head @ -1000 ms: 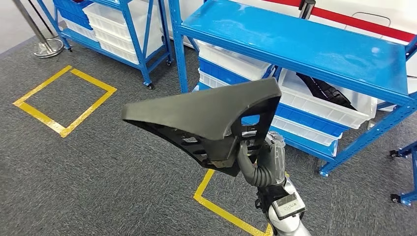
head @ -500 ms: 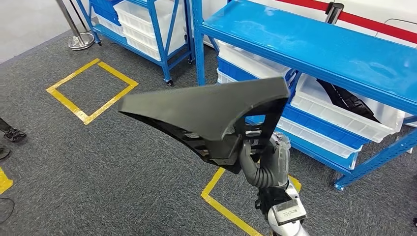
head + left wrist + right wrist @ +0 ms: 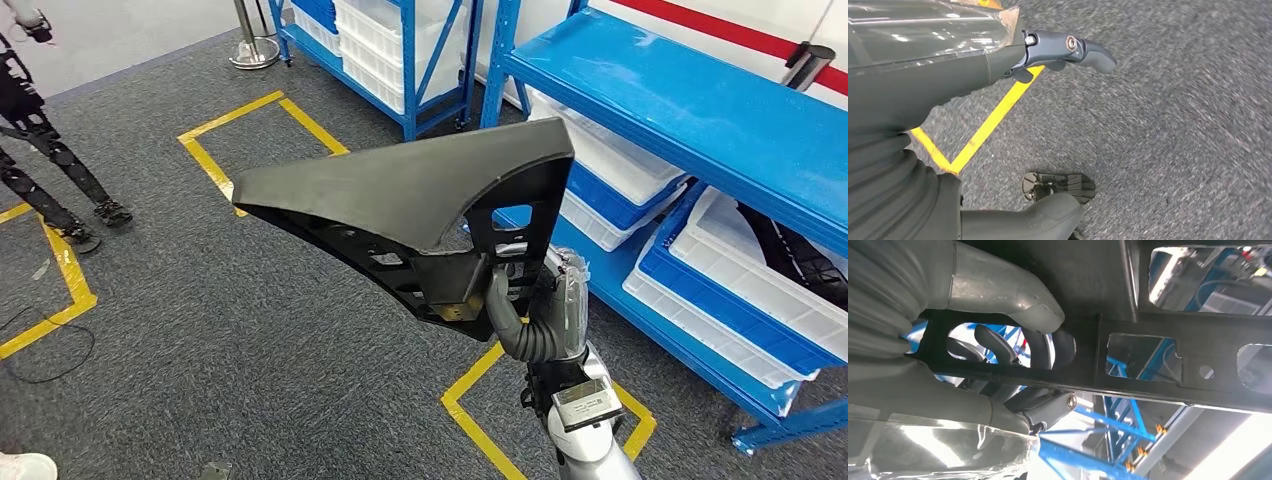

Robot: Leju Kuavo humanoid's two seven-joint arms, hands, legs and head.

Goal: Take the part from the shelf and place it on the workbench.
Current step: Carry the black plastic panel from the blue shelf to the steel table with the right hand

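The part (image 3: 400, 205) is a dark grey moulded plastic panel, roughly triangular, with a smooth matte top, a ribbed underside and cut-out openings along one edge. The right robot hand (image 3: 535, 310) grips its lower frame, fingers (image 3: 998, 342) hooked through an opening, holding it aloft over the grey carpet floor (image 3: 200, 350) beside the blue shelf (image 3: 700, 110). The left robot hand (image 3: 1048, 55) hangs above the carpet, fingers extended and holding nothing.

Head view: high on the body, facing forward and down at the carpet floor (image 3: 200, 340); blue shelf (image 3: 700, 110) at 2 o'clock.
Left wrist view: close behind left robot hand (image 3: 998, 60), facing the floor.
Right wrist view: very close behind right robot hand (image 3: 973, 340) on the part (image 3: 1158, 365), which the head view shares.
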